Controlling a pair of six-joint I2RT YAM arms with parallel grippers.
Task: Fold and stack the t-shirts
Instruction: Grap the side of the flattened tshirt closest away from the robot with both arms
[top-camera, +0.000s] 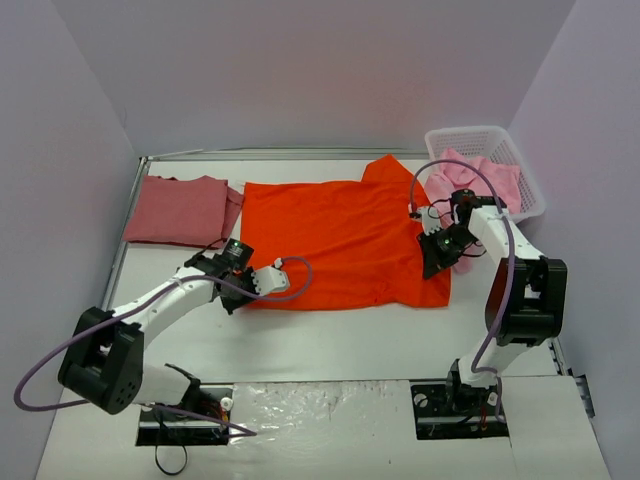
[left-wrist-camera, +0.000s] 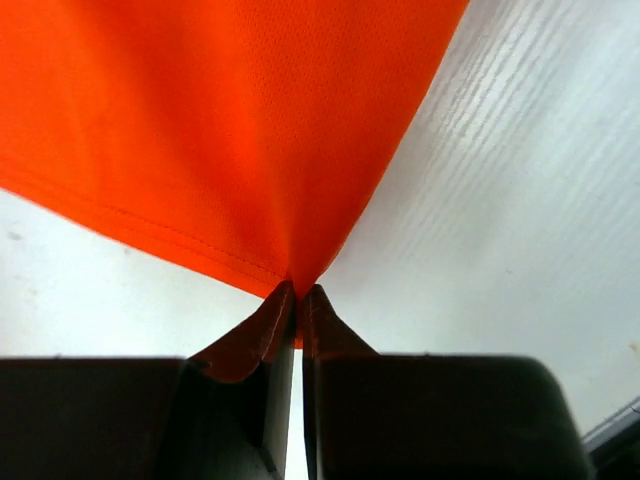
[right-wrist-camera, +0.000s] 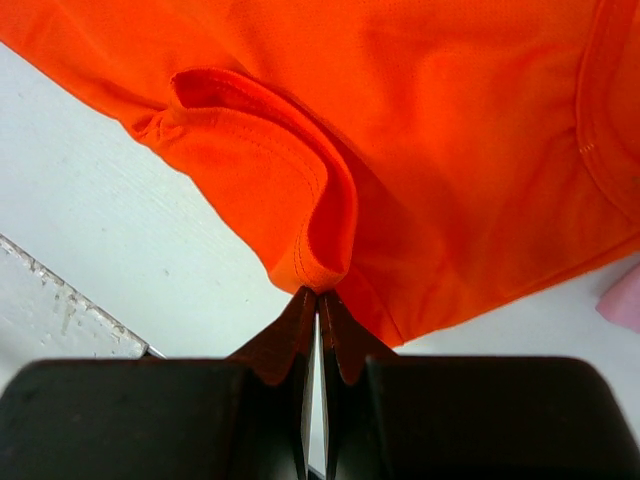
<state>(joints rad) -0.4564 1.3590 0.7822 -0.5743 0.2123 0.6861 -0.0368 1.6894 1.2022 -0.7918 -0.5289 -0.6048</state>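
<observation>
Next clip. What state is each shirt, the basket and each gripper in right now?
orange-red t-shirt: spread flat, unfolded, pinched by both grippers.
rose-red t-shirt: folded, lying at the far left.
light pink t-shirts: heaped unfolded in the white basket.
white basket: upright, holding shirts.
left gripper: shut on the orange-red t-shirt's hem corner.
right gripper: shut on a curled edge of the orange-red t-shirt.

We've got the right fingers pinched tight on a curled hem of the bright orange-red cloth t-shirt, white counter beneath.
</observation>
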